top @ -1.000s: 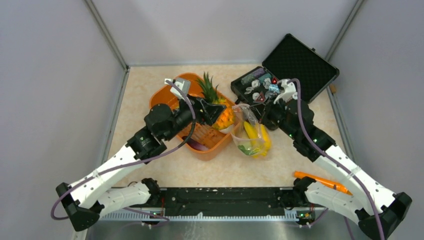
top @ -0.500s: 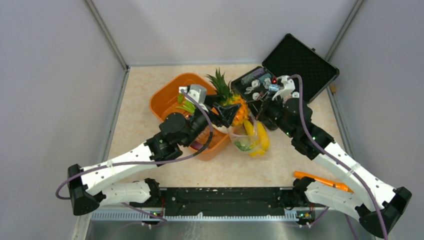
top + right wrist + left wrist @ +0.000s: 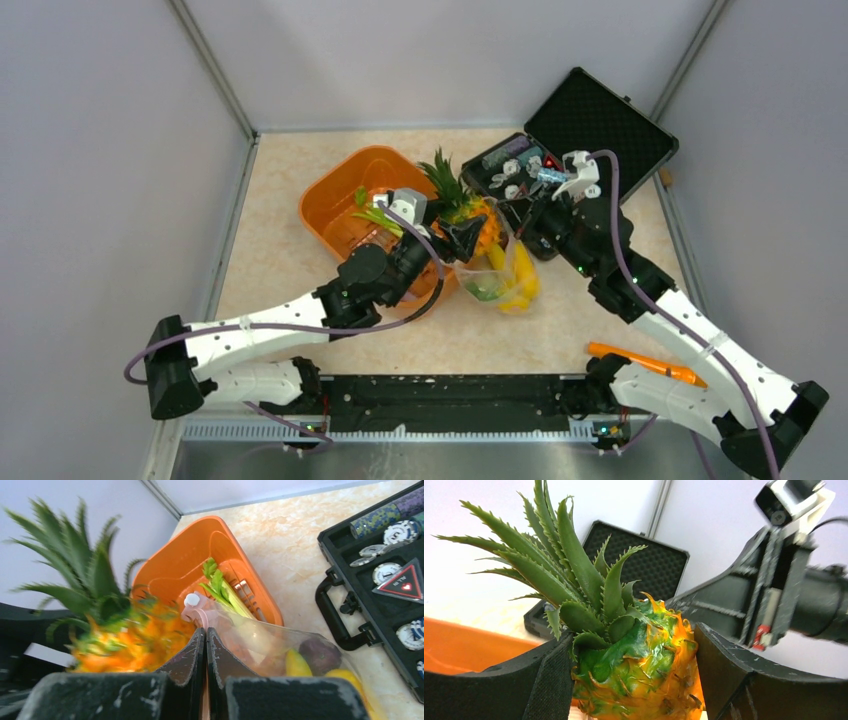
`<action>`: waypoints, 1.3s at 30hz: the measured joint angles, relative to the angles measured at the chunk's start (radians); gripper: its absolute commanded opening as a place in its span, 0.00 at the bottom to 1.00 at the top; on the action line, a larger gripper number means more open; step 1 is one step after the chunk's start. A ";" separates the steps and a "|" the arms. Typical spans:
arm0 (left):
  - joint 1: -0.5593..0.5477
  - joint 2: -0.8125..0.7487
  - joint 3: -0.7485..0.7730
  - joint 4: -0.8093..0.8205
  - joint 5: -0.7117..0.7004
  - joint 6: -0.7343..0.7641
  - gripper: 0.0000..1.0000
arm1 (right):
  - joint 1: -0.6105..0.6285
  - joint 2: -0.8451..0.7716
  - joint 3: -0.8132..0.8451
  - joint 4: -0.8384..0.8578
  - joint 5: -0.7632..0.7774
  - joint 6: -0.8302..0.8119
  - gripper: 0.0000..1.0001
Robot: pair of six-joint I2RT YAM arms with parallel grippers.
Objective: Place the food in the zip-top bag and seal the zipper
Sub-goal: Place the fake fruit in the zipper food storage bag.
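Note:
My left gripper [image 3: 468,230] clasps the orange pineapple [image 3: 480,213], green crown up, held over the tub's right rim beside the bag's mouth. In the left wrist view the pineapple [image 3: 634,665] fills the gap between both pads [image 3: 549,680]. The clear zip-top bag [image 3: 505,278] hangs to the table with yellow bananas inside. My right gripper [image 3: 206,640] is shut on the bag's mouth edge, at the pink zipper [image 3: 197,615]. A round purple item [image 3: 320,655] and a banana tip show through the bag [image 3: 270,640]. A leafy stalk [image 3: 220,587] lies in the tub.
The orange tub [image 3: 345,200] stands left of the bag. An open black case [image 3: 585,130] with small trinkets sits at the back right, close behind my right wrist. An orange pen-like tool [image 3: 645,362] lies by the right arm's base.
My left arm has carried the pineapple rightward from over the tub to the bag's mouth. The right gripper kept its hold on the bag edge, and the bag shifted slightly.

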 measured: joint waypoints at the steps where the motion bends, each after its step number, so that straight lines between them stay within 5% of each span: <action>1: -0.003 0.000 -0.012 0.004 -0.012 -0.001 0.07 | 0.000 -0.003 0.000 0.004 -0.001 0.008 0.00; 9: -0.041 0.042 -0.069 0.048 -0.093 -0.006 0.18 | 0.000 -0.015 -0.002 0.026 -0.025 0.060 0.00; 19: -0.058 0.083 -0.033 0.010 -0.122 0.050 0.83 | 0.000 -0.018 -0.003 0.027 -0.040 0.071 0.00; 23: -0.059 0.046 -0.032 -0.044 -0.111 0.068 0.98 | 0.000 -0.031 -0.011 0.028 -0.036 0.070 0.00; 39: -0.039 -0.099 0.066 -0.332 -0.033 0.077 0.99 | 0.000 -0.040 -0.021 0.026 -0.041 0.055 0.00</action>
